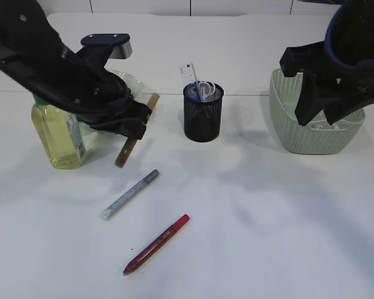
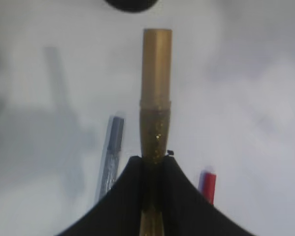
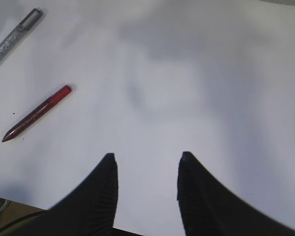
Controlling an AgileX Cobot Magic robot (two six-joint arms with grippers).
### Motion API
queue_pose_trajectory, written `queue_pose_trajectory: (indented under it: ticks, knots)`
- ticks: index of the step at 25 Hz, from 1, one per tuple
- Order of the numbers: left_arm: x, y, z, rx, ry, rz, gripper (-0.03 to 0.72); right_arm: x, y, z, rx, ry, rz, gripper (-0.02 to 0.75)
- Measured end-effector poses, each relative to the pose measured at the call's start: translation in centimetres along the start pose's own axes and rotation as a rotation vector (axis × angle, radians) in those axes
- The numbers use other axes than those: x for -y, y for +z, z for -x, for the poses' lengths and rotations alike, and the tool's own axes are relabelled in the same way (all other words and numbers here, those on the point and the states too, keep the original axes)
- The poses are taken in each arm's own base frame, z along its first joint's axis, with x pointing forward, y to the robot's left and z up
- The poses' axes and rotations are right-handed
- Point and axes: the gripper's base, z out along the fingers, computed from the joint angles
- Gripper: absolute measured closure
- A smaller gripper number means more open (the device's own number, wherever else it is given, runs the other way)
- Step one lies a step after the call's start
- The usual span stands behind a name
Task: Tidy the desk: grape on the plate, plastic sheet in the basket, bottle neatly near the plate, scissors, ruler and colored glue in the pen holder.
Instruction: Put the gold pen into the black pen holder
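Observation:
My left gripper (image 1: 139,124) (image 2: 152,160) is shut on a gold glitter glue stick (image 1: 136,132) (image 2: 156,93), which hangs tilted above the table, left of the black mesh pen holder (image 1: 203,113). The holder has the ruler (image 1: 188,72) and the scissors (image 1: 203,90) in it. A silver glue stick (image 1: 129,194) (image 2: 111,152) and a red one (image 1: 156,244) (image 3: 37,113) lie on the table in front. The bottle (image 1: 58,134) of yellow liquid stands at the left beside the plate (image 1: 132,81). My right gripper (image 3: 146,160) is open and empty over bare table. The grape and plastic sheet are hidden.
A pale green basket (image 1: 287,124) stands at the right, partly behind my right arm (image 1: 336,68). My left arm (image 1: 56,68) covers much of the plate and the top of the bottle.

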Motion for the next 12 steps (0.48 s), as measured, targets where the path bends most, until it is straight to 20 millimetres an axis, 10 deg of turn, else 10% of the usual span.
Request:
queue_pose_trajectory:
  ticks: [12]
  knots:
    - [1.8,1.8,1.2,0.543,0.069,0.132,0.623,0.4,0.0,0.1,0.009,-0.016,-0.044,0.407]
